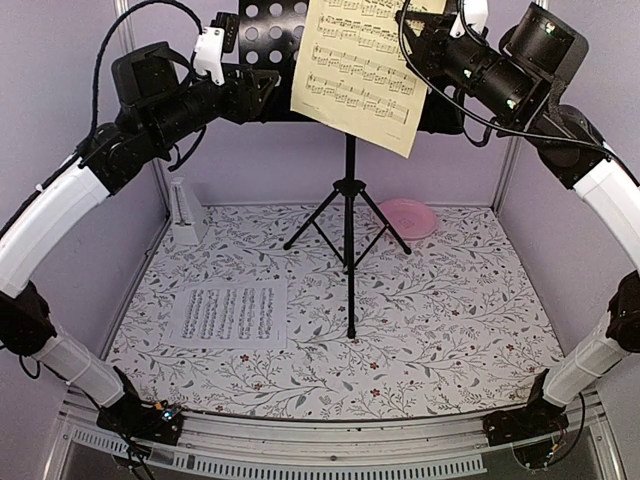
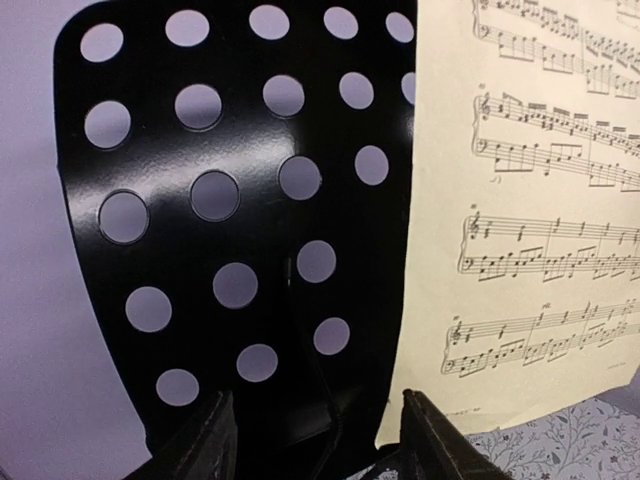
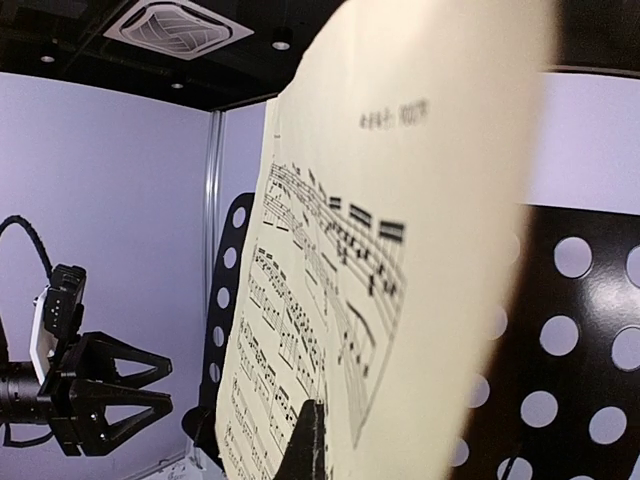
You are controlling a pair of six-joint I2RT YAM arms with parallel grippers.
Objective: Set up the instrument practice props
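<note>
The black perforated-metal music stand (image 1: 349,187) is cropped at the top edge. The right gripper (image 1: 418,32) has one finger hidden behind the yellowish sheet-music page (image 1: 360,70) it pinches, the paper hanging askew against the glossy, round-holed desk. The left gripper (image 2: 315,440) reaches level toward the desk's left side, jaws partly open.

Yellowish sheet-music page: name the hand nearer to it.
Right. The right hand grips the yellowish page by its edge; the left hand is open by the music stand, left of the page.
</note>
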